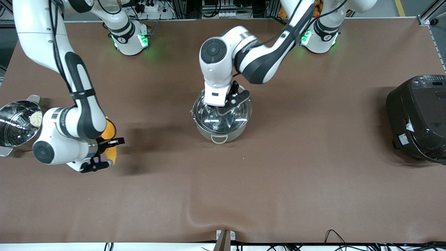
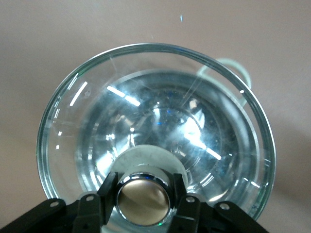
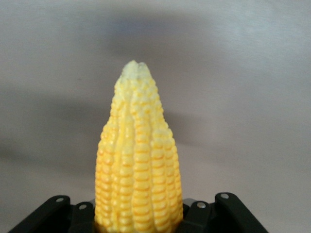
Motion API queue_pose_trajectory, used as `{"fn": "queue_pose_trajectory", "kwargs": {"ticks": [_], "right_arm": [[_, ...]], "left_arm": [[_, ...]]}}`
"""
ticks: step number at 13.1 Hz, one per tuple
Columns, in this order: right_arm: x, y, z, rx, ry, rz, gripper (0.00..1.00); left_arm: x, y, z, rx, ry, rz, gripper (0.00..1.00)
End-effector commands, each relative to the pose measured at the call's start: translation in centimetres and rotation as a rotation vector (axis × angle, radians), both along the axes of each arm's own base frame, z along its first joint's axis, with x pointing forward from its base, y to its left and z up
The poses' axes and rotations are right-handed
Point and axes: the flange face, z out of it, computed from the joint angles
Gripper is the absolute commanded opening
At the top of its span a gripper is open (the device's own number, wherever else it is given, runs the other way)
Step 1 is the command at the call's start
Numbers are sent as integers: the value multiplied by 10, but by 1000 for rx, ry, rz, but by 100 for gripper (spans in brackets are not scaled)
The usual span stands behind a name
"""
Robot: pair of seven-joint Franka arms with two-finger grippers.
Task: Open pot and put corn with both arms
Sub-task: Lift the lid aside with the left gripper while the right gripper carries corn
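Lid gripped, corn held aside

Left end effector (image 2: 144, 196) pinches the knob (image 2: 144, 200) of the lid (image 1: 223, 111) on the mid-bench pot (image 1: 220, 134); right end effector (image 3: 141, 213) clamps the corn (image 3: 138, 160), beside the steamer pot (image 1: 15, 122), well apart from the pot

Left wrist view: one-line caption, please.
Left gripper shut on the silver-coloured knob of the clear glass lid over the shiny steel pot.

Lidded steel pot (image 1: 221, 120) mid-table; yellow corn (image 1: 110, 139) held aloft
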Motion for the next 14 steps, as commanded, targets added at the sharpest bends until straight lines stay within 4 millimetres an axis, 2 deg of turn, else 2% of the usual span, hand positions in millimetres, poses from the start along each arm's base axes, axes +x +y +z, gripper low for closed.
{"fn": "queue_pose_trajectory", "kwargs": {"ticks": [1,2,4,5,7,9,11,12,14], "right_arm": [[-2,28,18,4,-4,-20,0],[-3,38,20,3,-4,-35,0],[-11,86,31,19,-4,1,0],[-16,111,40,31,-14,41,0],[-32,178,58,56,-44,146,0],[-46,245,83,74,-92,270,0],[-72,312,97,86,-129,385,0],[-85,338,96,75,-138,442,0],[-100,364,97,-31,-191,573,0]], "left_arm": [[9,43,75,-30,-32,49,0],[15,62,93,-30,-35,36,0],[24,108,125,-26,-41,-4,0],[29,137,141,-31,-54,-27,0],[36,203,156,-27,-56,-129,0],[47,269,155,-18,-37,-192,0],[62,326,143,-15,-6,-245,0],[69,348,137,-23,3,-248,0],[79,376,114,-30,-2,-245,0]]}}
